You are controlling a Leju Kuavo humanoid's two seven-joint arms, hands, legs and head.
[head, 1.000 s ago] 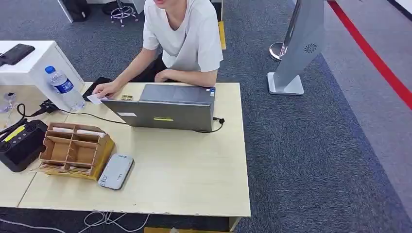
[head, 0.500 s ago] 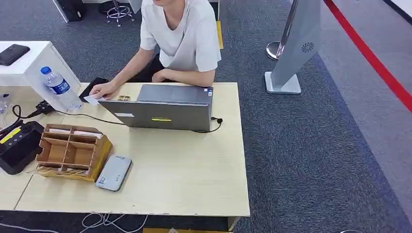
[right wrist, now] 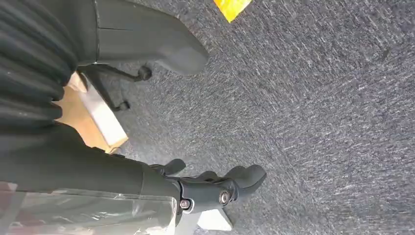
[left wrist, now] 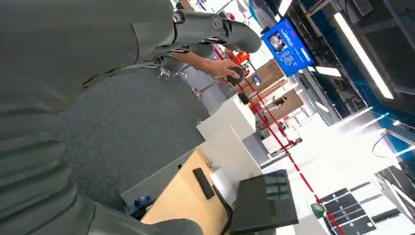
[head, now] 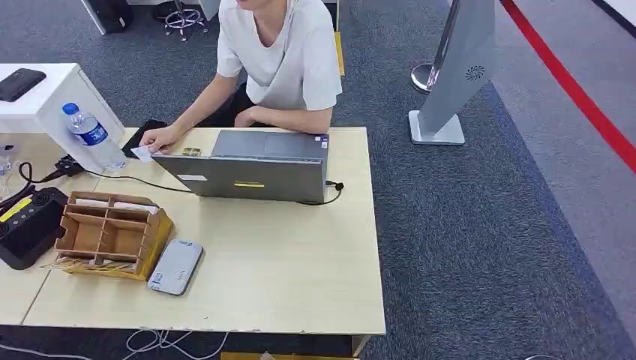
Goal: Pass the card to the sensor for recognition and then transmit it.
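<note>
While both hang off-table, left hand (left wrist: 215,27) (fingers apart) and right hand (right wrist: 215,188) — empty.

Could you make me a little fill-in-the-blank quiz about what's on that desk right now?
1. The grey card reader lies on the table right beside the ____ organizer.
2. The water bottle has a ____ cap.
3. The seated person's hand rests on a small ____ card.
4. The laptop is ____ in colour.

Missing words: cardboard; blue; white; grey

A person's hand (head: 159,138) rests on a white card (head: 142,154) beside the laptop (head: 251,166).
</note>
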